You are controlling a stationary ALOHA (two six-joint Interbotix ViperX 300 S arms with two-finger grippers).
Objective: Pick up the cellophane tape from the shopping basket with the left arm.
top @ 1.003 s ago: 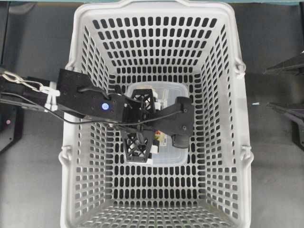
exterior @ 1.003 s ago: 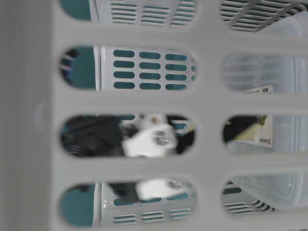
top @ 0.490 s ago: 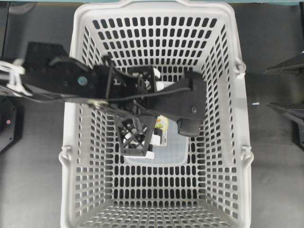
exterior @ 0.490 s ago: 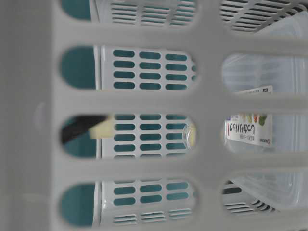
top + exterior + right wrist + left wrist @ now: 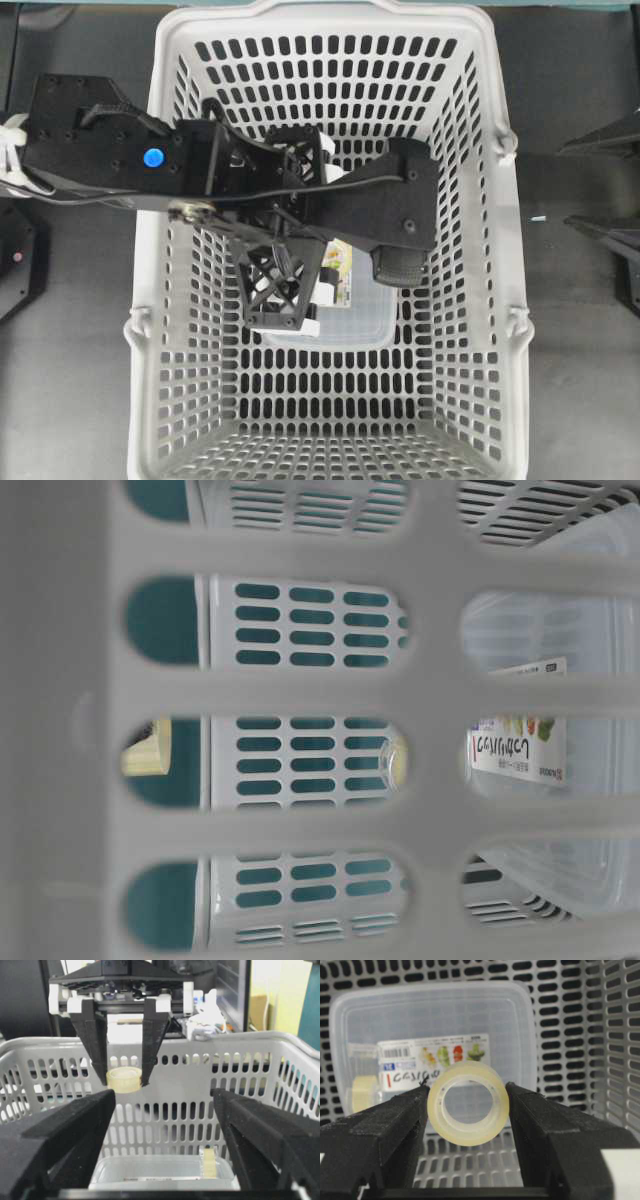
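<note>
The left gripper pinches the tape between its two fingers, one pad on each side of the roll, which shows its open core at the centre of the left wrist view. In the right wrist view the tape hangs at the fingertips in the upper left of the frame, level with the top rows of slots in the basket wall and well above the clear box lying on the floor at the bottom. A second pale roll stands on the box, so the lifted one is not the only roll here. The step in hand looks like the lift out of the basket, and the grip seems to be the thing to guard: the roll is held only at the very tips, across its round outer face, so it could roll or slip free if the fingers ease. The pinch should hold steady and the rise go straight up until the roll clears the rim, with no sideways swing toward the walls. The right gripper is spread wide and holds nothing, low in its own view, outside the basket.
</note>
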